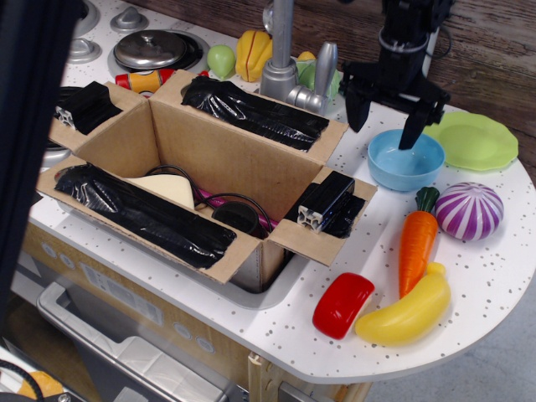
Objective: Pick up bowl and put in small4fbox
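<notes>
The light-blue bowl [405, 161] sits upright on the white speckled counter, right of the box. My black gripper [384, 118] hangs open just above the bowl's far-left rim, one finger left of the bowl, the other over its inside. It holds nothing. The small4fbox [201, 172] is a big open brown cardboard box in the sink, its four flaps spread out with black taped weights and black blocks on them. Cables and a cream piece lie inside it.
A lime-green plate [473, 140] lies right of the bowl. A purple onion [468, 210], carrot [416, 244], yellow banana [408, 316] and red piece [343, 304] lie in front. The grey faucet [289, 63] stands behind the box. A dark blurred shape [29, 109] covers the left edge.
</notes>
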Controlling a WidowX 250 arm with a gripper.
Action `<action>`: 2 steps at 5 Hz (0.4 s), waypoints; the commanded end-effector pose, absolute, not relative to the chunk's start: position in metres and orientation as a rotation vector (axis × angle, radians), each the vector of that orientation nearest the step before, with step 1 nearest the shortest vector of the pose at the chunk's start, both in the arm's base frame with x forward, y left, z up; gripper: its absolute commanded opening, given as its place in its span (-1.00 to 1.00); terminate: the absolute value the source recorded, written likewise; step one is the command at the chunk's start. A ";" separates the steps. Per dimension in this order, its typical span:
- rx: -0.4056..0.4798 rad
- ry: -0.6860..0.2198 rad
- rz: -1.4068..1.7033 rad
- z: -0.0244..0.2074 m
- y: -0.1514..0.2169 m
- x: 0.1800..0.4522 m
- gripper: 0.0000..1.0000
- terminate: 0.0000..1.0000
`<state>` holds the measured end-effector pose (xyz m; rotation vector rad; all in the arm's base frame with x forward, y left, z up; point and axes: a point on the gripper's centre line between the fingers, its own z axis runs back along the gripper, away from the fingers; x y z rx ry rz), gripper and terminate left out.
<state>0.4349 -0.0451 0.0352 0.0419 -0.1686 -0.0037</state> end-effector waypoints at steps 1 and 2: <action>0.045 -0.236 -0.004 0.045 -0.037 0.452 1.00 -1.00; 0.025 -0.234 0.008 0.039 -0.039 0.454 -1.00 -1.00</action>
